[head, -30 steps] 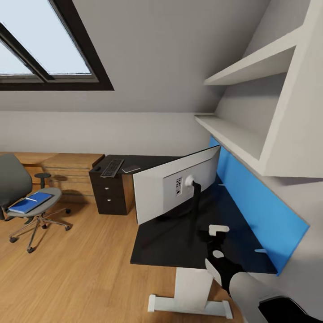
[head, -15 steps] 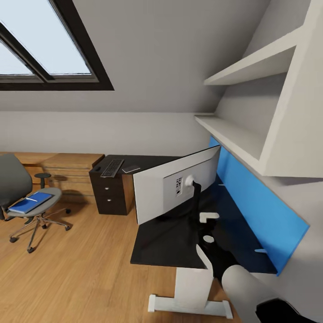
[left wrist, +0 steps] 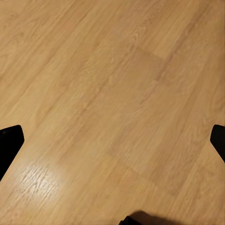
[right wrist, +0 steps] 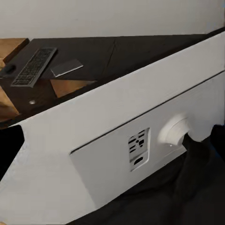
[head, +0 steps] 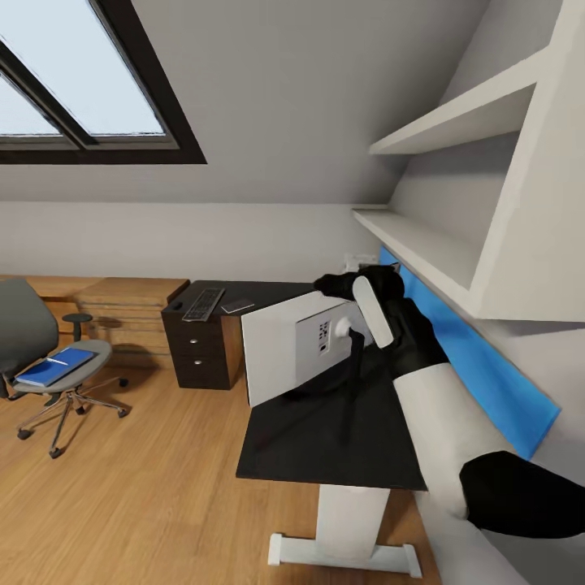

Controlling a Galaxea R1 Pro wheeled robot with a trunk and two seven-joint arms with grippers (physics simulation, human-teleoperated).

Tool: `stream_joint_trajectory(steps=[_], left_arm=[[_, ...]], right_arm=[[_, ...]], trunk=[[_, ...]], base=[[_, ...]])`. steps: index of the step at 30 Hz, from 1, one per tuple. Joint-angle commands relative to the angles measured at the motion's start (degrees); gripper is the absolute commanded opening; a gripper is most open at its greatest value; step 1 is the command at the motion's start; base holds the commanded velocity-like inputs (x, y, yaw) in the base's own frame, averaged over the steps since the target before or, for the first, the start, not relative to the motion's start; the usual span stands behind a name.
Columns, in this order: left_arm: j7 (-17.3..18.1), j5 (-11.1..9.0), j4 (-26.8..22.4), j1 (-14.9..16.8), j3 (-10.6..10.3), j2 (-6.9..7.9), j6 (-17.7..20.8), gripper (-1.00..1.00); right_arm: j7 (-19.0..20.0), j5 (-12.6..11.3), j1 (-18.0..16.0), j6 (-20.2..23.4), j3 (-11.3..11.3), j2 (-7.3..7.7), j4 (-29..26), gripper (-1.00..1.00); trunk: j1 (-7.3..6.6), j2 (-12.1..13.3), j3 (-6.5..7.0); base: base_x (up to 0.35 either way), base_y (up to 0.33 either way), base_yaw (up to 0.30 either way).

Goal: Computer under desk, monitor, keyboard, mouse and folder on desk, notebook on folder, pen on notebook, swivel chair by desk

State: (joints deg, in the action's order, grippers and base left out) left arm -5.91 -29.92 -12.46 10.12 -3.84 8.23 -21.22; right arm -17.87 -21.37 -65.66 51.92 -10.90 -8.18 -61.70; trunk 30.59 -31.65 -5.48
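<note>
My right arm reaches up and forward over the black surface (head: 325, 439), its end effector (head: 345, 284) at the top edge of the monitor (head: 284, 349), which stands there white back toward me. I cannot tell how far it is open. Keyboard (head: 203, 303) lies on the far wing. My left end effector (left wrist: 112, 140) hangs spread wide over wooden floor (left wrist: 112, 93), holding nothing.

The black L-shaped surface (head: 325, 439) on a white pedestal carries the white-backed monitor (head: 284, 345) on its curved black stand. At its far end lie the long black keyboard (head: 203, 304), a small black mouse (head: 176, 305) just beside it, and a thin dark notebook (head: 237, 306). On the wooden floor (head: 146, 504) stands the grey swivel chair (head: 41, 357).
</note>
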Motion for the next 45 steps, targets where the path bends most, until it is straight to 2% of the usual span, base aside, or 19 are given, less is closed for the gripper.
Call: stream_joint_trajectory(steps=[1, 4, 7, 11, 18, 22, 29, 35, 37, 38, 40, 45], left_arm=[[-0.38, -0.01, -0.02, 0.05, -0.44, -0.01, -0.14, 1.0], [-0.35, 0.09, -0.02, 0.04, -0.56, -0.07, -0.14, 1.0], [-0.38, 0.49, -0.02, 0.05, -0.82, -0.19, -0.14, 1.0], [-0.41, 2.2, -0.02, 0.04, -1.2, -0.73, -0.14, 1.0], [-0.42, 2.47, -0.02, 0.06, -1.25, -0.83, -0.14, 1.0], [-0.42, 2.5, -0.02, 0.05, -1.25, -0.84, -0.14, 1.0], [-0.42, 2.5, -0.02, 0.03, -1.25, -0.85, -0.14, 1.0], [-0.42, 2.5, -0.02, 0.04, -1.25, -0.86, -0.14, 1.0], [-0.42, 2.54, -0.02, 0.05, -1.25, -0.93, -0.14, 1.0], [-0.42, 2.54, -0.02, 0.06, -1.25, -1.0, -0.14, 1.0], [-0.42, 2.55, -0.02, 0.03, -1.25, -1.05, -0.14, 1.0], [-0.42, 2.56, -0.02, 0.06, -1.25, -1.09, -0.14, 1.0]], right_arm=[[-1.12, -1.71, -1.9, 0.81, -0.08, -0.85, -0.01, 1.0], [-1.8, -2.27, -3.97, 1.04, -0.08, -1.82, 0.17, 1.0], [-2.07, -2.48, -5.08, 0.86, -0.08, -1.82, 0.64, 1.0], [-2.4, -2.64, -9.09, -1.0, -0.2, -1.82, 3.65, 1.0], [-2.31, -2.86, -9.81, -2.02, -1.59, -1.82, 4.3, 1.0], [-2.15, -3.15, -9.87, -2.14, -4.82, -1.82, 4.4, 1.0], [-1.68, -3.35, -9.69, -1.99, -8.81, -1.82, 4.47, 1.0], [2.68, -3.71, -9.51, -1.57, -13.84, -1.82, 4.54, 1.0], [4.58, -5.45, -9.44, -1.41, -17.76, -1.82, 4.73, 1.0], [4.81, -6.72, -9.41, -1.32, -18.93, -1.82, 4.77, 1.0], [4.96, -8.84, -9.36, -1.22, -20.34, -1.82, 4.91, 1.0], [4.89, -11.22, -9.32, -1.15, -22.34, -1.82, 7.07, 1.0]], trunk=[[0.03, -0.09, -0.12], [0.03, -0.09, -0.12], [0.03, -0.09, -0.12], [0.03, -0.09, -0.12], [0.03, -0.09, -0.12], [0.03, -0.09, -0.12], [0.03, -0.09, -0.12], [0.03, -0.09, -0.12], [0.03, -0.09, -0.12], [0.03, -0.09, -0.12], [0.03, -0.09, -0.12], [0.03, -0.09, -0.12]], base=[[0.0, 0.0, 0.0], [0.0, 0.0, 0.0], [0.0, 0.0, 0.0], [0.042, 0.0, 0.0], [0.261, 0.041, 0.0], [0.314, 0.107, 0.0], [0.312, 0.145, 0.0], [0.203, 0.183, 0.0], [0.041, 0.04, 0.0], [0.018, 0.017, 0.0], [0.012, 0.011, 0.0], [0.004, 0.004, 0.0]])
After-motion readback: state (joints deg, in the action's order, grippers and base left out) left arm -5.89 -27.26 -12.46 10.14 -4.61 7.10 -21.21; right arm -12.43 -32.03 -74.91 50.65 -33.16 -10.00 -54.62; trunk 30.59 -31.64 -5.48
